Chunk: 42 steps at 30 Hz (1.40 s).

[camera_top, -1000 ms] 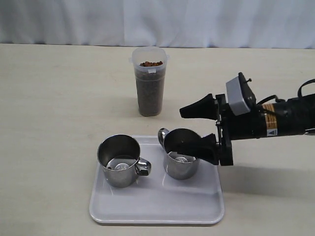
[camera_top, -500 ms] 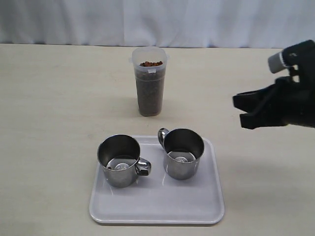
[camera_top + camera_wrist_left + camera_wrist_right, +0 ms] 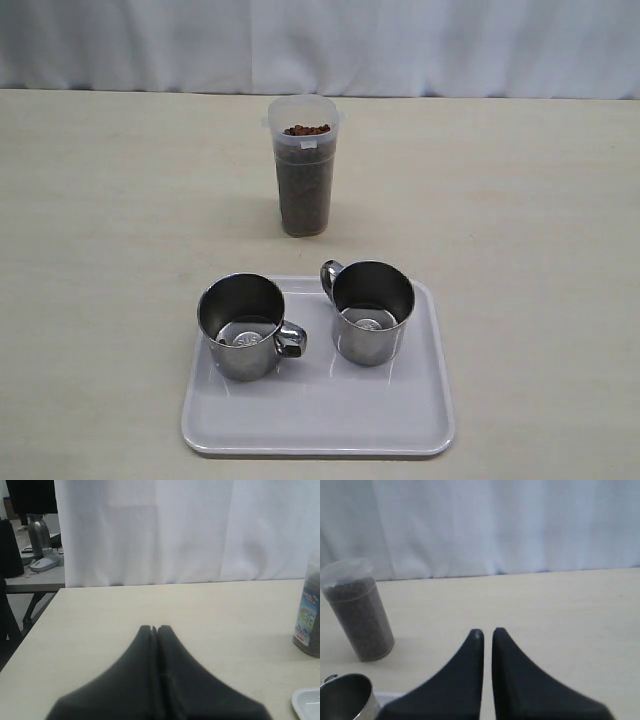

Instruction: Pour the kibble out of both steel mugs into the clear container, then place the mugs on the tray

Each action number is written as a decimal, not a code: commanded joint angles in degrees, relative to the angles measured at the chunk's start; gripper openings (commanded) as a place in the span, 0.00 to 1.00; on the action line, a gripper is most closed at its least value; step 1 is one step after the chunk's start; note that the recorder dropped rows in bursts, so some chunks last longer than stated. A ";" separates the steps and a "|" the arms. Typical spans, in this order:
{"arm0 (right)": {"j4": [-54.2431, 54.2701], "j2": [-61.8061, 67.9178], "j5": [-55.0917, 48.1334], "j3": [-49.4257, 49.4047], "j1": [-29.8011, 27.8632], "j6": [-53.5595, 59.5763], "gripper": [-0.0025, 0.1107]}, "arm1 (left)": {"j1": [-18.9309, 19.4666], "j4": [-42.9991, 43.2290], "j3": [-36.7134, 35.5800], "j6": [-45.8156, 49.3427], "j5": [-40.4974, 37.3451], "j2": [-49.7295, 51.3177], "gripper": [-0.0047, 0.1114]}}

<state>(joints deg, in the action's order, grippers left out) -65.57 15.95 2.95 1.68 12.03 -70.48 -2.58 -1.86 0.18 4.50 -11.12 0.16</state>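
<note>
Exterior view now holds no arm at all. A second ago the right gripper (image 3: 487, 632) stood open just beside the right mug (image 3: 371, 311); it has since pulled away to the right and out of that picture. That short shiny steel mug and its twin, the left mug (image 3: 243, 325), stand upright and apart on the flat white rectangular plastic tray (image 3: 320, 425), both empty with their stamped bottoms showing. On the far side of the tray, the tall clear plastic container (image 3: 304, 190) stands on the pale table (image 3: 120, 200), filled almost to its rim with small brown kibble (image 3: 306, 130). The right gripper's fingers are closed to a hairline gap on nothing. The left gripper (image 3: 154, 629) is pressed fully together, also empty. With both mugs released on the tray, the task looks finished.
</note>
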 commanded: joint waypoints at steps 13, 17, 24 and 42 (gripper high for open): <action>3.18 -13.02 -4.63 -1.68 -0.06 -1.73 0.06 | -0.27 -0.33 -0.18 0.14 0.38 -0.16 0.04; 6.62 -13.02 -4.63 -1.68 -0.06 -1.96 0.06 | -0.27 -0.20 -0.18 0.14 0.78 -0.16 0.04; 6.62 -13.02 -4.63 -1.68 -0.06 -1.96 0.06 | -0.27 -0.20 -0.18 0.14 0.80 -0.16 0.04; 41.76 -13.50 -10.39 -1.68 0.11 32.16 0.06 | -0.27 -0.20 -0.18 0.14 0.80 -0.16 0.04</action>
<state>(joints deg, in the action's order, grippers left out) -39.90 3.07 -3.57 0.18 12.03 -59.55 -2.58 -1.86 0.18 4.50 -11.12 0.16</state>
